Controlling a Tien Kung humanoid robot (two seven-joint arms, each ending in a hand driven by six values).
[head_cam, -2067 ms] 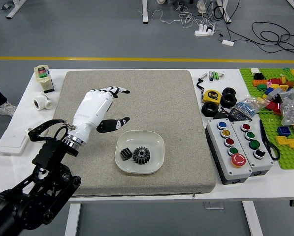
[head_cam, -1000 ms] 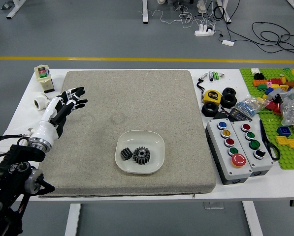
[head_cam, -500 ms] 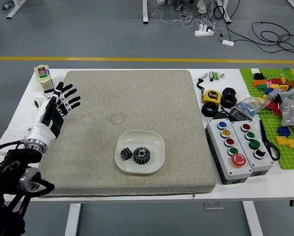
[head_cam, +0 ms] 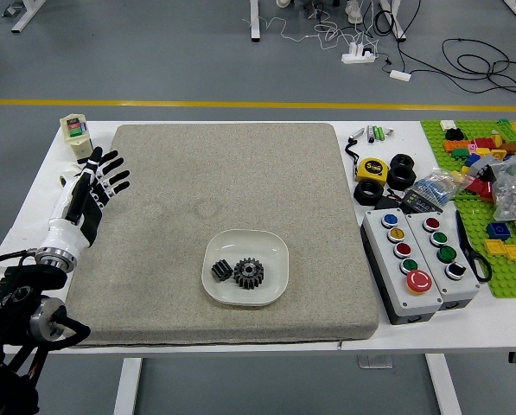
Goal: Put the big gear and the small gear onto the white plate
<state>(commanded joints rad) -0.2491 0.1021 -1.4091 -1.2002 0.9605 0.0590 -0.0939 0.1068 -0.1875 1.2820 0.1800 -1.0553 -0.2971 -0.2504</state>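
My left hand (head_cam: 102, 183) is over the left edge of the grey mat, fingers spread and holding nothing, well left of the plate. The white plate (head_cam: 276, 281) lies on the mat at its lower middle. Inside it rest the big dark gear (head_cam: 249, 273), flat near the plate's centre, and the small dark gear (head_cam: 222, 270), tilted on its side just left of the big one. Both gears are fully in view.
A grey mat (head_cam: 180, 190) covers the table's middle. At the right stand two button boxes (head_cam: 403, 268), black tape rolls, a yellow tape measure (head_cam: 372, 169), scissors and a green board (head_cam: 510, 277) with bricks. A cream boxy device stands at the far left.
My left hand has drawn back from above the mat near the plate to the left edge, turning and spreading its fingers. Both gears and the plate have stayed put.
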